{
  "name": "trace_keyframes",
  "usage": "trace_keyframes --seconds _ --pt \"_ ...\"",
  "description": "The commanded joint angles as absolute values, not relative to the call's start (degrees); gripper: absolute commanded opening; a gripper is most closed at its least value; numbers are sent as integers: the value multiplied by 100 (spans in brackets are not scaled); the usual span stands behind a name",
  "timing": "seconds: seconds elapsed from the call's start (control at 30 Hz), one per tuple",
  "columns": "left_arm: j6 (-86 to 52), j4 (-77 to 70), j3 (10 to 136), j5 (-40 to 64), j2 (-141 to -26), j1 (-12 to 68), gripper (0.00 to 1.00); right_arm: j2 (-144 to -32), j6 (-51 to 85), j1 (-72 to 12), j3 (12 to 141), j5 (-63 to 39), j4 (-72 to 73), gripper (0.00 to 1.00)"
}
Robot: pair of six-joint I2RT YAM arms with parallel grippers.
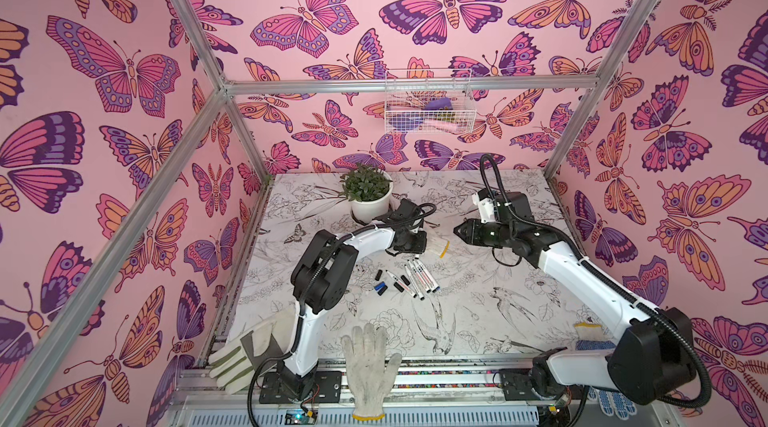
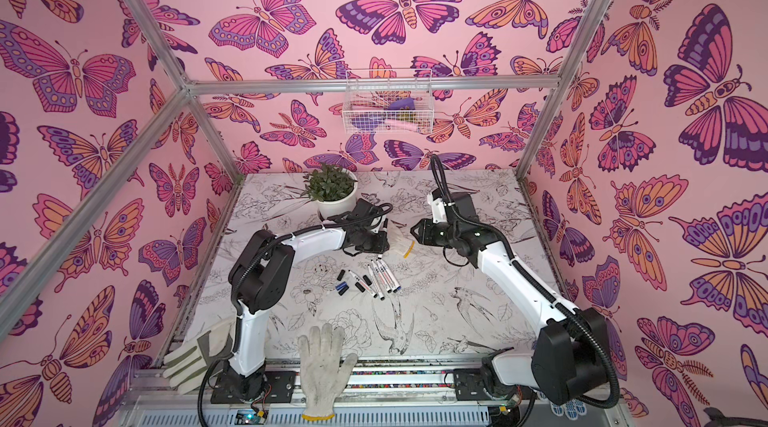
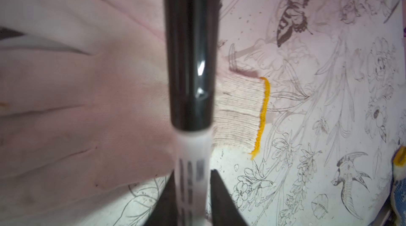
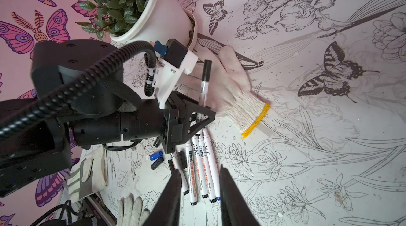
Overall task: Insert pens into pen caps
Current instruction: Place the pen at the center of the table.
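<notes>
Your left gripper [image 3: 191, 176] has a capped pen [image 4: 204, 86] between its jaws, with the black cap [image 3: 191, 55] at the end away from them. It hangs over the knit glove [image 3: 239, 108] with the yellow cuff, just below the centre in both top views. The jaws stand narrow on either side of the barrel. You cannot tell whether they press on it, and the barrel print is too blurred to read.

Your right gripper [image 4: 200, 170], right of centre in a top view, is narrowly parted with nothing between its fingers.

The other pens [image 1: 419, 279] lie side by side in the middle of the table [image 1: 498, 321], tips bare. In the right wrist view you can read WHITEBOARD in orange capitals below black Chinese characters, and what looks like Y-6817. The loose pen caps [image 1: 380, 275] are mostly black, with a blue cap [image 4: 156, 155] among them. They lie just left of the pens in the top views.
</notes>
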State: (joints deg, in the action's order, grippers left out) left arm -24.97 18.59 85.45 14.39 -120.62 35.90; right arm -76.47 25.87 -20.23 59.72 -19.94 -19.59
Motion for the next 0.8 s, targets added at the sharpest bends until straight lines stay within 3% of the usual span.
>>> trace_keyframes --seconds 0.0,0.1,0.33,0.5,0.77 --pt "-2401 2080 8786 1175 -12111 3535 46 -7458 2496 -1995 5891 -1933 -2028 30" --pt "-2302 2082 8914 1176 -12078 3536 53 -7424 2502 -1988 5871 -2012 -1987 30" --pt "-2138 2072 8710 956 -11170 3534 58 -7388 2461 -1995 5801 -2030 -1920 32" --pt "-2149 2074 7457 788 -9932 3447 62 -7501 2394 -2062 5791 -2230 -1871 33" --pt "-2070 2085 5171 1489 -8038 3487 61 -7822 2148 -2605 5871 -2274 -1927 32"
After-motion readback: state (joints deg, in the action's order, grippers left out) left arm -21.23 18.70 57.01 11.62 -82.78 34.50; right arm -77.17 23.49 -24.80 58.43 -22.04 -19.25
